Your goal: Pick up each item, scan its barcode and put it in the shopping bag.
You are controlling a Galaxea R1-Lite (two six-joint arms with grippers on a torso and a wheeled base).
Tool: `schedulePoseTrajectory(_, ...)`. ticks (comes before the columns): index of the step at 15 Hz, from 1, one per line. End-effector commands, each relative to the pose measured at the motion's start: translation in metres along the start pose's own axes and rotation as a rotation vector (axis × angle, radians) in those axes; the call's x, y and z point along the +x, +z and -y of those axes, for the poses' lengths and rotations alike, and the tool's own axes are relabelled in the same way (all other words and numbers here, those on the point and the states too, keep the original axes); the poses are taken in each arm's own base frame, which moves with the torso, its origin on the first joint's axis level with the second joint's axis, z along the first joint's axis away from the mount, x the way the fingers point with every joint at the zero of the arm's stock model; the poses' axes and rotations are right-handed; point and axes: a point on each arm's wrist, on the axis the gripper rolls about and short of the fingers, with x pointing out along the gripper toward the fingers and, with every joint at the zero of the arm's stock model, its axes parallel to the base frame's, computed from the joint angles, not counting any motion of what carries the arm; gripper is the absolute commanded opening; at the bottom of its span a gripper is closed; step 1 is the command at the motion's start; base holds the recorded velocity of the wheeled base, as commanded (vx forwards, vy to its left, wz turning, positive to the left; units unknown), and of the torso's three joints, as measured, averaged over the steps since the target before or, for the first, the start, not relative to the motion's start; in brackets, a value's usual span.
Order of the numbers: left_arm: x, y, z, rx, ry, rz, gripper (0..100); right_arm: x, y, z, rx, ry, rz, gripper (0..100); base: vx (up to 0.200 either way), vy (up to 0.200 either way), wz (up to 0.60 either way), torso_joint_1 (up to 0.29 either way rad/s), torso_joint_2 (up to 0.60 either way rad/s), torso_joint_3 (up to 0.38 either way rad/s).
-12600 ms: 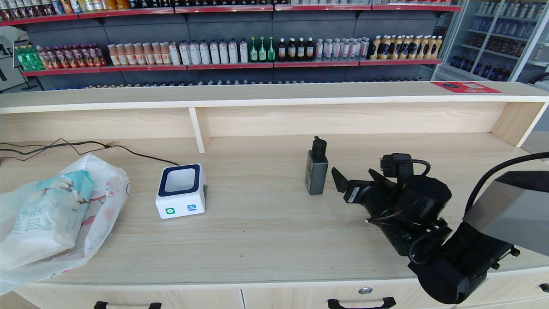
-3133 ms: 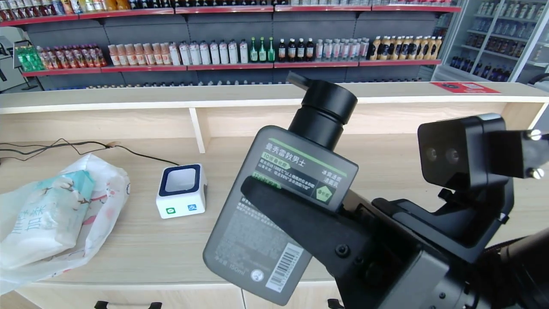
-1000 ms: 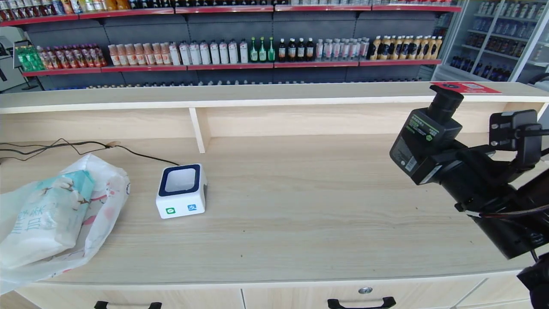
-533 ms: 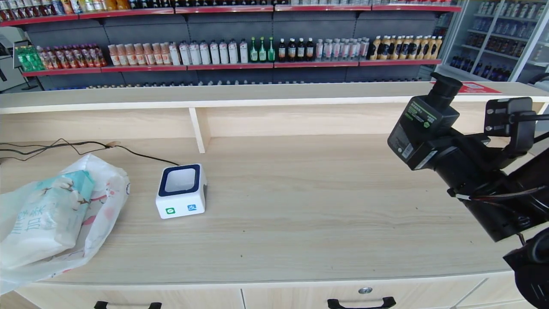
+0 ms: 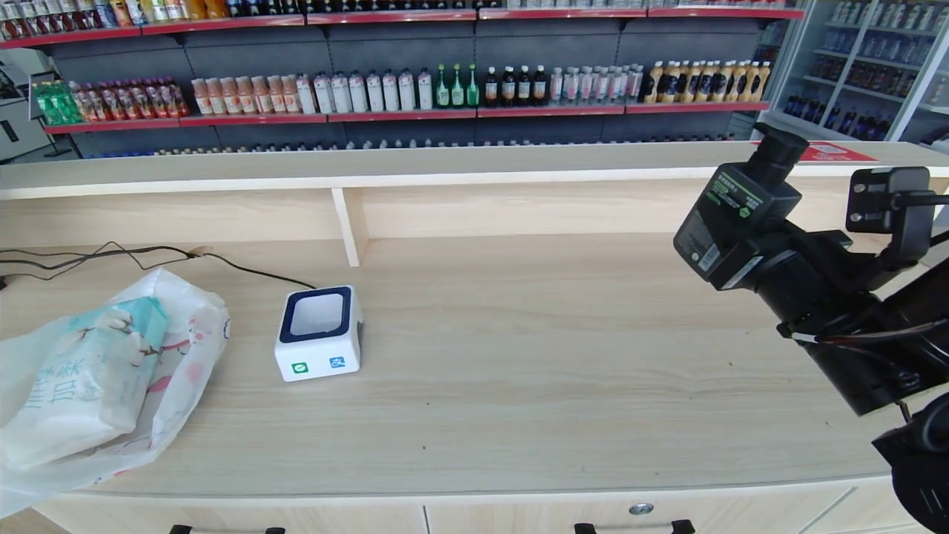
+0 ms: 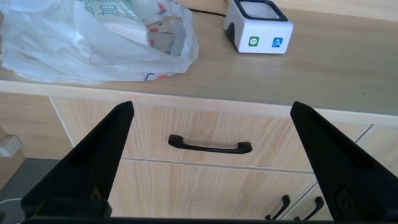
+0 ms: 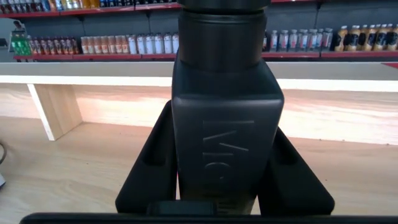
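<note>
The wooden checkout counter [image 5: 519, 356] runs the full width of the scene. At its near left end the white shopping bag [image 5: 189, 334] lies slumped on its side, with a pack of tissues [image 5: 81, 371] already inside.

At the far right the right gripper [image 5: 741, 259] is clamped on the lower body of a dark grey pump bottle [image 5: 723, 211] and holds it up off the counter. The bottle's long axis is tilted. Its black cap points up and to the far right, and its base points down and left.

The white barcode scanner [image 5: 319, 334] sits well apart to the left, between bottle and bag, with its window facing up. The scan turns on that gap. The bottle likely has to travel left and roll so that the face bearing the small white label patch [image 5: 708, 257], too small to read here, looks down at the window.

The left gripper [image 6: 211, 107] hangs with its jaws spread wide and nothing between them. It is in front of the drawers, below the counter edge near the bag, so it is nearer the scanner, but the right one has the bottle.
</note>
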Motion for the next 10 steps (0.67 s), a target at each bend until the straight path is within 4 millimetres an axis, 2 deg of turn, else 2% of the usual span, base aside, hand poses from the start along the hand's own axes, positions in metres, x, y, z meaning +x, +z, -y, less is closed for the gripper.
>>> schedulePoseTrajectory(1, 0.0000, -0.0001, -0.0001, -0.001, 0.000, 0.000, 100, 0.0010, -0.0023, -0.0008, -0.001, 0.003, -0.008, 0, 0.000, 0.200, 0.00, 0.012, 0.01, -0.002)
schedulePoseTrajectory(10, 0.0001, 0.0001, -0.0001, -0.004, 0.000, 0.000, 100, 0.0043, -0.0026, -0.0017, 0.005, 0.004, -0.002, 0, 0.000, 0.200, 0.00, 0.003, 0.00, 0.002)
